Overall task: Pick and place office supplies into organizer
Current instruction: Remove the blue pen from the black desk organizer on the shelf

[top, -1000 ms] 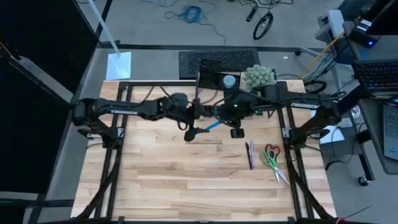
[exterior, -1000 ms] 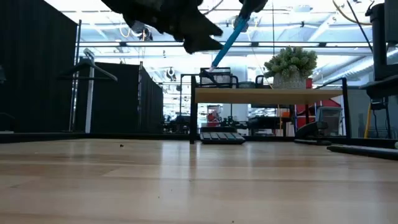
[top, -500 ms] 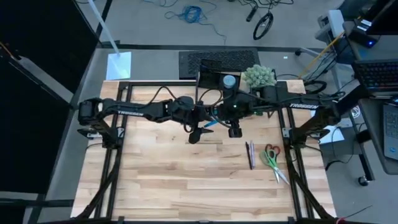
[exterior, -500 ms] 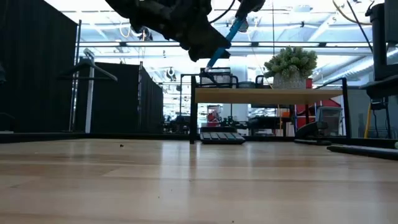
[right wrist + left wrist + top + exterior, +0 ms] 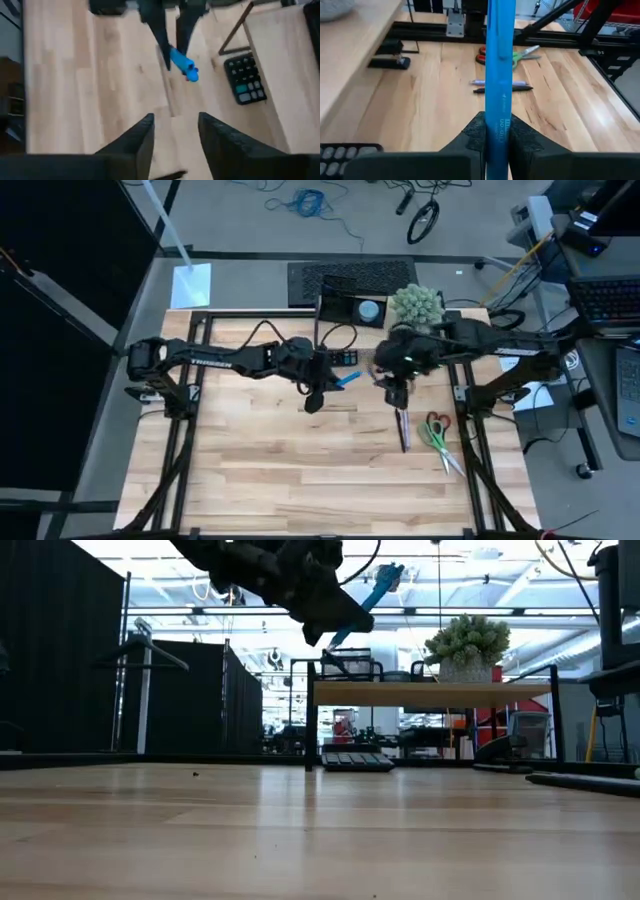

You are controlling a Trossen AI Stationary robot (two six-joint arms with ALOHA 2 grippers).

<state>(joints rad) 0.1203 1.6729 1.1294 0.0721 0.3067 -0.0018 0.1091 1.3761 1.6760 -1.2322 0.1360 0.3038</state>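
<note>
One blue pen (image 5: 500, 75) is pinched between the left gripper (image 5: 322, 379) fingers above mid-table; the right gripper (image 5: 394, 392) has let go and shifted right since half a second ago.
Right fingers (image 5: 140, 142) now spread with nothing in them, over the two pens (image 5: 403, 429) lying on the pale wood-plank table (image 5: 270, 470). Pen is a slim smooth plastic barrel, tilted up in the low view. Scissors (image 5: 437, 437), red and green loop handles, lie at the right, just beside the pens, untouched. Organizer (image 5: 350, 308), black mesh box, sits on the far riser shelf with the round disc (image 5: 370, 310) in it; the fuzzy plant ball (image 5: 415, 303) is beside it. Black calculator (image 5: 245, 80) lies under the shelf.
</note>
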